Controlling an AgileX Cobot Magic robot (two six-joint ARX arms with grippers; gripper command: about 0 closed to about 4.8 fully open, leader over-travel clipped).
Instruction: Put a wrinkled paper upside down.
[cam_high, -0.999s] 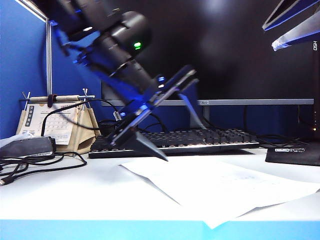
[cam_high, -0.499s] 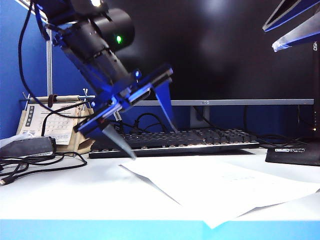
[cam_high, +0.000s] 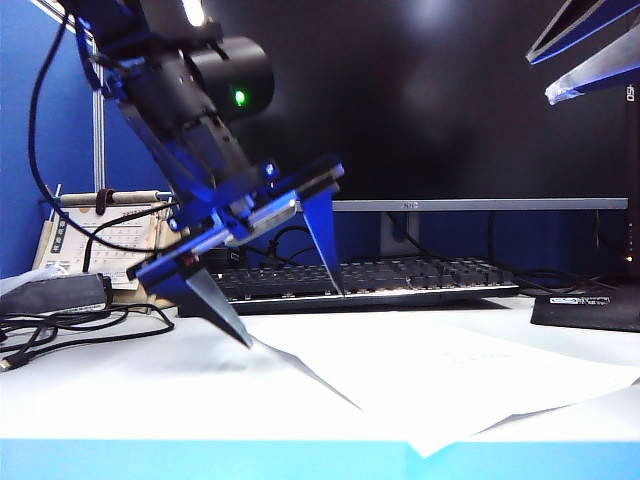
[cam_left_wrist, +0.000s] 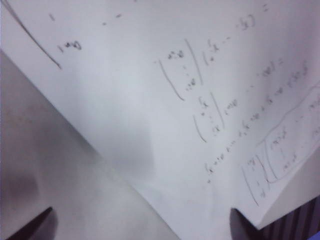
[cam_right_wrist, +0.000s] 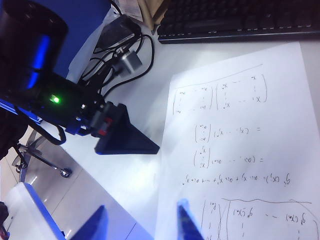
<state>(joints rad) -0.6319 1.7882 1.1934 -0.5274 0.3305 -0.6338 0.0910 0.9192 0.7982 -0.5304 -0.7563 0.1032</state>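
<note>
The left end effector (cam_high: 290, 315), fingers spread, straddles the wrinkled paper's (cam_high: 450, 375) corner on the worktop (cam_high: 120, 385), seemingly to pinch it; the right end effector (cam_right_wrist: 142, 225) hovers high, released.

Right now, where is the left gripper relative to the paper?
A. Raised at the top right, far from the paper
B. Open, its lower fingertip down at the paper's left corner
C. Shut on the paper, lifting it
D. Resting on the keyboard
B: the left gripper stands open, one finger reaching down to the corner of the flat-lying paper; whether it touches cannot be told.
</note>
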